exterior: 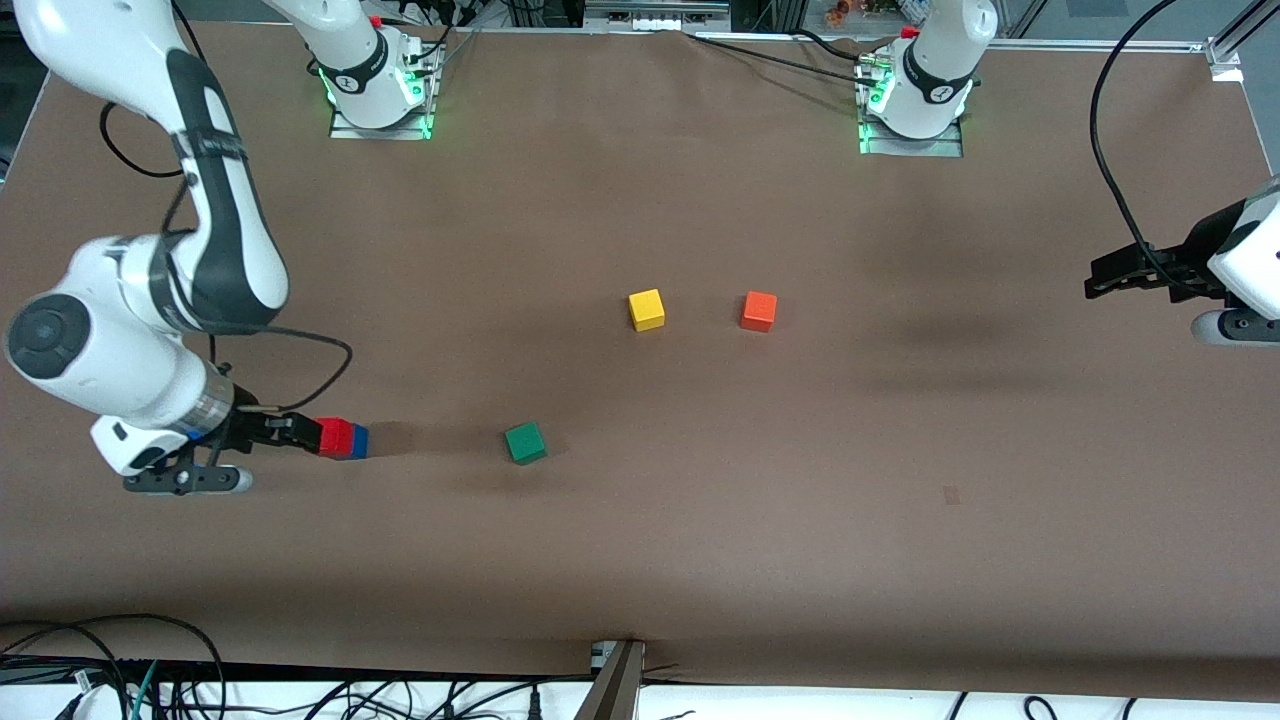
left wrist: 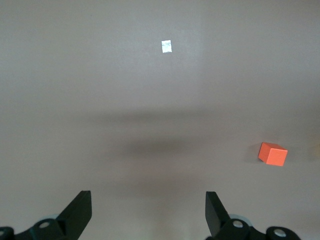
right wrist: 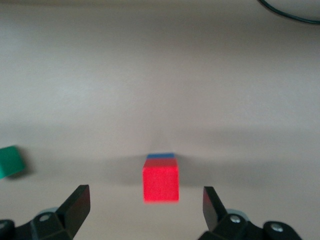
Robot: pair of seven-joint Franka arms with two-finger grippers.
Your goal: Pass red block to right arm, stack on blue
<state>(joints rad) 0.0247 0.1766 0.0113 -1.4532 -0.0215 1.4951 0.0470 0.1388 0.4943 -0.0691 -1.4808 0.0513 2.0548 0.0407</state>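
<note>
Right gripper is hovering over the right arm's end of the table, fingers spread wide, gripping nothing. Red block is sitting squarely on blue block; as a cube it shows no long axis. No legible markings. Left gripper is waiting, fingers wide, holding nothing.

No readable text anywhere (blocks and arms unmarked).

lab | bolted arm bases | brown table | cables
</note>
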